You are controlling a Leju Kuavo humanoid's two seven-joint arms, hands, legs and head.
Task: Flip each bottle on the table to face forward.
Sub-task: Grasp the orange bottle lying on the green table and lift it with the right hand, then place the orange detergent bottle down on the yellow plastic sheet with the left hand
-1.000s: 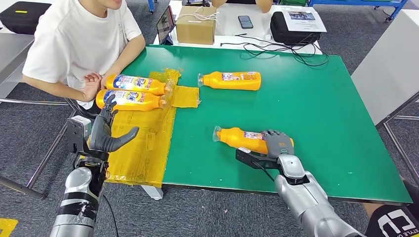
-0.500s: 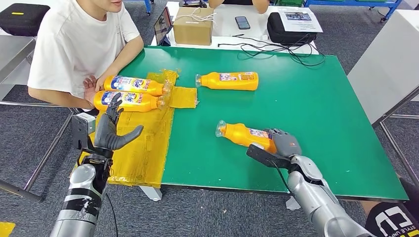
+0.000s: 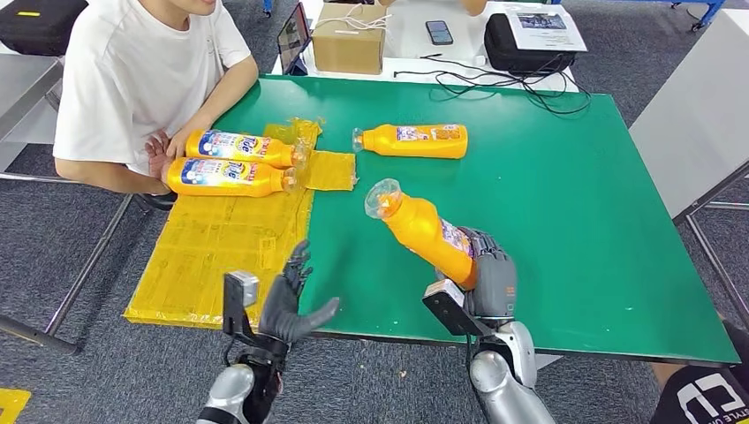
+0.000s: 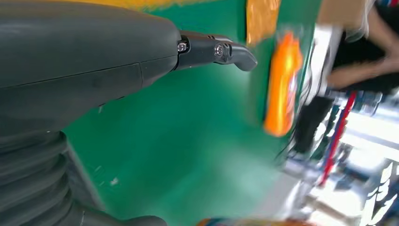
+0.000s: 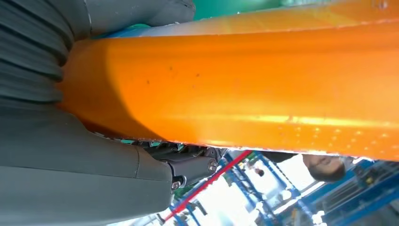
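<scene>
The right hand (image 3: 491, 281), fingers clamped round the near bottle (image 3: 422, 230), has just lifted it off the bench (image 3: 565, 177), ready to turn, while the left hand (image 3: 287, 305) has dropped back, spread and empty.

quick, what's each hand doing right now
Left hand: open, holding nothing, fingers spread.
Right hand: holding the orange bottle, lifted and tilted off the table.

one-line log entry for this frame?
right hand: holds orange bottle tilted off green table | left hand: open, empty | two bottles on yellow sheet
</scene>
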